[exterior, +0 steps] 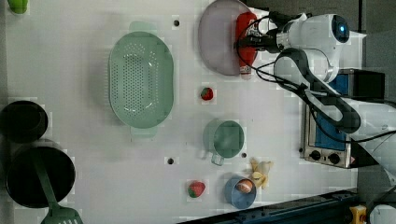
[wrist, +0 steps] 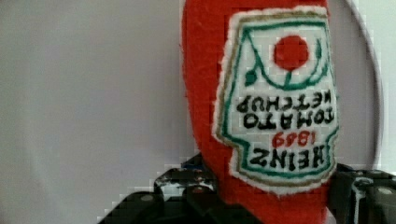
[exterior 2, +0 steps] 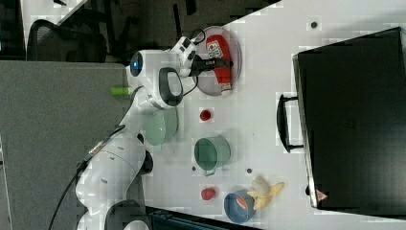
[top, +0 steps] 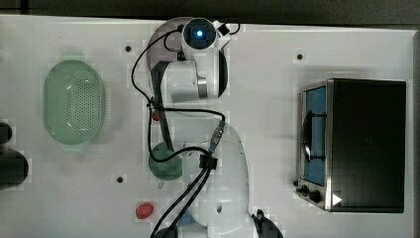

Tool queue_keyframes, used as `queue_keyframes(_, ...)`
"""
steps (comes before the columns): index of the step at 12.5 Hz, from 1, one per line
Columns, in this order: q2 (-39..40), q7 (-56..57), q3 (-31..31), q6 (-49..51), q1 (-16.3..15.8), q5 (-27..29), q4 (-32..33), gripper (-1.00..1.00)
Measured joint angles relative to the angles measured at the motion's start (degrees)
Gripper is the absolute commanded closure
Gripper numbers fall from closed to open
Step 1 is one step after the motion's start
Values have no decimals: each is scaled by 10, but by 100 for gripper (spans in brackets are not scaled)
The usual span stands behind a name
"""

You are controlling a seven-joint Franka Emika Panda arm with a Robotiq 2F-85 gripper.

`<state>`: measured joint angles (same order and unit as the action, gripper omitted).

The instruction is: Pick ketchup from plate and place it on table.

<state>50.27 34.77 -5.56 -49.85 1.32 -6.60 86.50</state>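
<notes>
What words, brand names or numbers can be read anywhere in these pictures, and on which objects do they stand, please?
"HEINZ" on the ketchup label, upside down in the wrist view.
"1869" in red, same label.
"TOMATO KETCHUP" on the same label.
The label in the right view is too small to read.
The toaster oven has a small triangular sign at one corner, too small to read.

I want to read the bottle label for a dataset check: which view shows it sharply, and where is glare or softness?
Wrist view: the ketchup label is sharp and legible, though upside down. Right view: label small, unreadable. Top view: the white table looks washed out, edges soft and blocky.
</notes>
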Motion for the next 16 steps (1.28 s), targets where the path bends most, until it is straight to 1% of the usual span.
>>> queue_keyframes(4,-6,1,0,3,0,6,-3,-25)
queue_keyframes(6,-36,1,3,42,-2,30,8,-25)
queue_keyframes(7,-61,1,-1,87,2,32,15,-25)
queue_keyframes(9,-124,1,-3,170,4,32,29,-25)
queue_keyframes(11,-207,1,1,247,4,35,47,-25)
queue_keyframes(14,-346,1,8,284,11,47,96,-25)
queue_keyframes(16,-419,1,16,279,16,52,140,-25)
